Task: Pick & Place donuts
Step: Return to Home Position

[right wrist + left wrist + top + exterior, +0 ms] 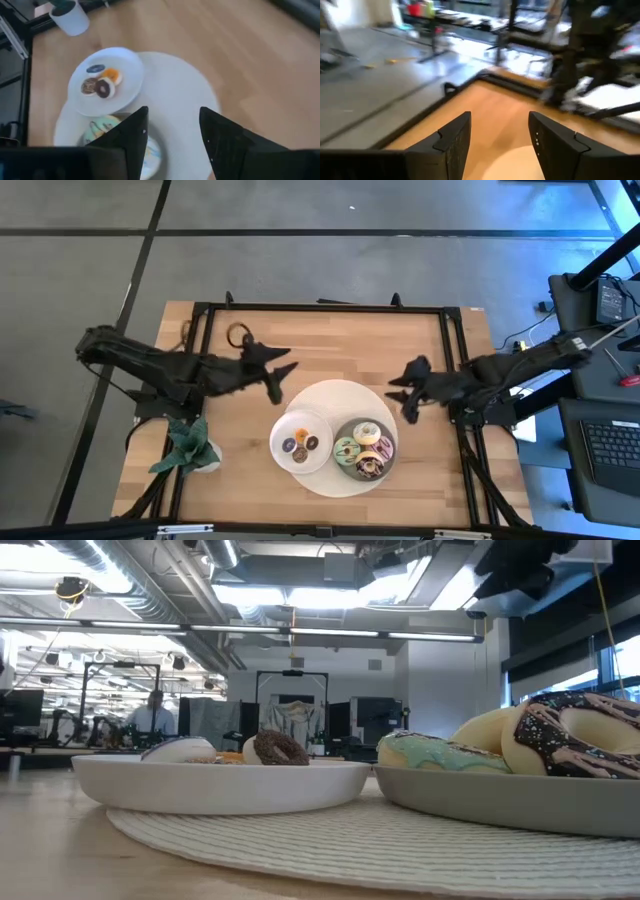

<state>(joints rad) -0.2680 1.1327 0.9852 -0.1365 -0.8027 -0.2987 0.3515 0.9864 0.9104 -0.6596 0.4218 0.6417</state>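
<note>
Both grippers hang above the table, empty. My left gripper (280, 380) (500, 120) is open over the wood, left of the round white mat (335, 398). My right gripper (398, 398) (172, 112) is open above the mat's right edge. On the mat rest a small white plate (285, 430) (127, 65) and a grey plate (343, 430) (500, 802). The white plate holds mini donuts (300, 445) (100, 84). The grey plate holds the green donut (347, 448) (440, 753), a white one (368, 431), a pink one (386, 448) and the sprinkled chocolate one (369, 468) (580, 735).
A green leafy plant in a white pot (190, 448) stands near the table's front left corner. A black frame (320, 308) borders the wooden top. Bare wood lies along the far half of the table (340, 345).
</note>
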